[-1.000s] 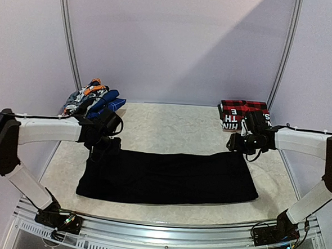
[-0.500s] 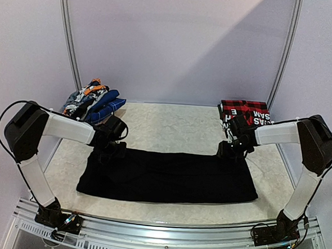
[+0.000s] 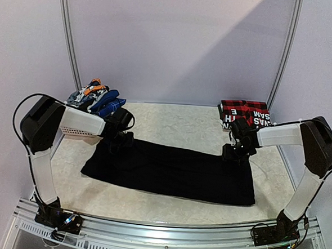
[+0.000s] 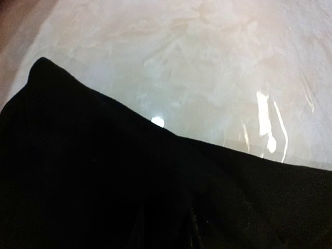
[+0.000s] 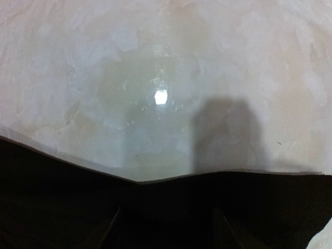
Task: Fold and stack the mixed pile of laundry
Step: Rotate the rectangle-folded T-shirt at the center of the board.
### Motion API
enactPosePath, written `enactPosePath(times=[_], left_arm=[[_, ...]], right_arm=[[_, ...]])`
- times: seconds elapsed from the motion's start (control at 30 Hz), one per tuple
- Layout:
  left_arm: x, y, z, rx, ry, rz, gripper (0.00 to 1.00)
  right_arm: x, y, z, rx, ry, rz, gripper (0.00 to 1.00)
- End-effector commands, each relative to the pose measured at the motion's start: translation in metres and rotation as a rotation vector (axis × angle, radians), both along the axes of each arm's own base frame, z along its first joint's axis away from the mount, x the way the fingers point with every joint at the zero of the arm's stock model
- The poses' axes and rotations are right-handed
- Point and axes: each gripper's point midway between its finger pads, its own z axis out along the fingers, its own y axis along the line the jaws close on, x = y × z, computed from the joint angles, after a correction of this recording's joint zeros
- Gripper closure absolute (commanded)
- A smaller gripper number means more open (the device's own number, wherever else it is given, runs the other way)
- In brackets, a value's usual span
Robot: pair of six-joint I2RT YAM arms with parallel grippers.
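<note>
Left tool (image 3: 117, 142) and right tool (image 3: 232, 153) pinch one black trousers (image 3: 169, 171); one colourful pile (image 3: 94, 99).

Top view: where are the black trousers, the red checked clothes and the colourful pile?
black trousers (image 3: 168, 172): top view, middle of the spread cloth.
red checked clothes (image 3: 245, 109): top view, top of the folded stack.
colourful pile (image 3: 93, 97): top view, middle of the heap.

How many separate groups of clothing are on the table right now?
3. A black garment spread across the middle, a mixed coloured pile at the far left corner, and a folded red plaid stack at the far right. Pieces within the piles may be hidden.
</note>
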Motion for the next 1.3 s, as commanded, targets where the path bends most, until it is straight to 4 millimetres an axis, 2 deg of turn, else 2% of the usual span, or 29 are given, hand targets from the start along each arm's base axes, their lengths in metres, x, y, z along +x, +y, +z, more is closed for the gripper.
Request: enactPosePath(times=[0.0, 0.17, 0.27, 0.43, 0.57, 0.63, 0.73, 0.9, 1.03, 1.17, 1.27], left_arm=[[0.020, 0.007, -0.039, 0.035, 0.116, -0.008, 0.73], [0.057, -0.016, -0.035, -0.035, 0.106, -0.027, 0.73], [0.077, -0.028, -0.030, -0.062, 0.093, -0.038, 0.73], [0.110, -0.052, -0.033, -0.138, 0.084, -0.088, 0.73], [0.129, -0.071, -0.040, -0.185, 0.093, -0.142, 0.74], [0.139, -0.085, -0.033, -0.243, 0.087, -0.179, 0.74], [0.148, -0.095, -0.028, -0.271, 0.081, -0.205, 0.74], [0.152, -0.103, -0.015, -0.293, 0.048, -0.263, 0.73], [0.148, -0.108, 0.004, -0.307, 0.009, -0.324, 0.69], [0.144, -0.106, 0.030, -0.308, -0.042, -0.348, 0.64], [0.138, -0.104, 0.038, -0.305, -0.051, -0.357, 0.60]], right_arm=[[-0.071, -0.007, -0.035, 0.022, 0.265, 0.004, 0.43], [-0.111, 0.006, -0.044, 0.079, 0.370, 0.046, 0.42], [-0.132, 0.021, -0.041, 0.126, 0.409, 0.089, 0.42], [-0.168, 0.051, -0.036, 0.199, 0.480, 0.211, 0.42], [-0.191, 0.080, -0.028, 0.249, 0.505, 0.348, 0.42], [-0.202, 0.097, -0.021, 0.283, 0.510, 0.433, 0.42], [-0.211, 0.124, -0.008, 0.335, 0.497, 0.544, 0.42], [-0.205, 0.141, 0.006, 0.343, 0.441, 0.607, 0.42], [-0.190, 0.139, 0.025, 0.292, 0.368, 0.608, 0.40], [-0.170, 0.132, 0.047, 0.222, 0.267, 0.582, 0.33], [-0.152, 0.126, 0.064, 0.200, 0.182, 0.537, 0.30]])
